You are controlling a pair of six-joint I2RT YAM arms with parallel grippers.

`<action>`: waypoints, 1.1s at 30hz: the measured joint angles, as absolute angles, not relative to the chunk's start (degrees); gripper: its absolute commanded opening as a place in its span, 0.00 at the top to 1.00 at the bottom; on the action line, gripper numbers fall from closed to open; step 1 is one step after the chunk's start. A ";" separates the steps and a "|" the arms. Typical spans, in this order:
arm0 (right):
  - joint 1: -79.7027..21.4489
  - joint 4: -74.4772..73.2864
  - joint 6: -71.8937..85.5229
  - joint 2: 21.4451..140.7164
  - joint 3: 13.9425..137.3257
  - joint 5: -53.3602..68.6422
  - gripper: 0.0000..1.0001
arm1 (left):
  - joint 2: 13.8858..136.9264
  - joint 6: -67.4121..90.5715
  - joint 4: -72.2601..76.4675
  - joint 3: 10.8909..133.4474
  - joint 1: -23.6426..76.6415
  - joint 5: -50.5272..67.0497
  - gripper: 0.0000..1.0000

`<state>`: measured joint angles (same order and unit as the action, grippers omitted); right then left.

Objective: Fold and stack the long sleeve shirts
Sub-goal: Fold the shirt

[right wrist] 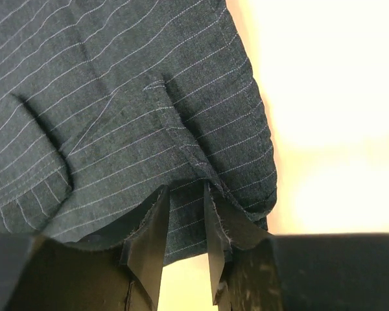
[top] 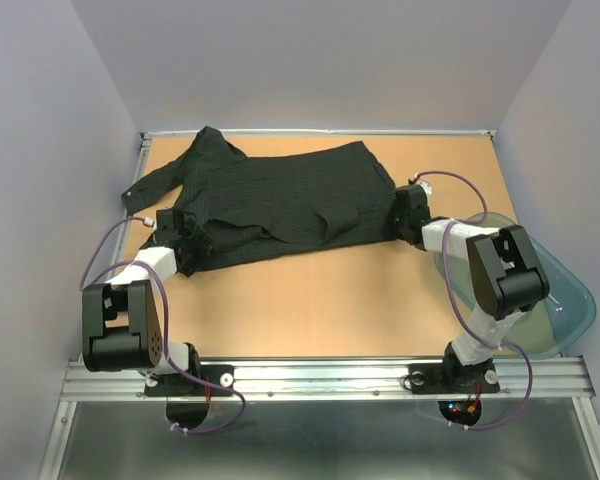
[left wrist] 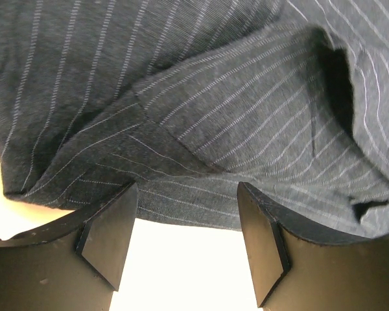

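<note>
A black pinstriped long sleeve shirt (top: 280,205) lies spread across the back half of the wooden table (top: 310,300), one sleeve (top: 152,182) trailing to the far left. My left gripper (top: 185,255) stands at the shirt's lower left edge. Its jaws (left wrist: 187,194) are wide open, with the cloth (left wrist: 214,116) just beyond the fingertips and bare table between them. My right gripper (top: 405,215) is at the shirt's right edge. Its jaws (right wrist: 185,194) are drawn narrow around the hem (right wrist: 129,110); cloth lies in the slim gap between them.
A translucent teal bin (top: 555,300) sits off the table's right side, behind the right arm. A metal rail (top: 330,375) runs along the near edge. Grey walls enclose the left, back and right.
</note>
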<state>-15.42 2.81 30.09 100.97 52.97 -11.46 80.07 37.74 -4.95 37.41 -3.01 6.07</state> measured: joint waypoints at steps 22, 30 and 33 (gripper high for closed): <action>-28.01 -2.46 27.90 78.28 44.97 7.05 0.63 | 63.11 32.49 -11.51 37.06 -6.35 9.34 0.25; -43.29 19.44 35.57 99.09 57.56 19.75 0.66 | 70.28 34.17 -6.76 37.08 -5.19 11.44 0.25; -46.11 22.96 36.99 107.87 63.29 21.93 0.66 | 74.63 34.41 -5.65 37.08 -5.19 11.20 0.25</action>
<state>-46.11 22.96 36.99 107.87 63.29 21.93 74.63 34.41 -5.65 37.08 -5.19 11.20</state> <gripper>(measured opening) 0.338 0.748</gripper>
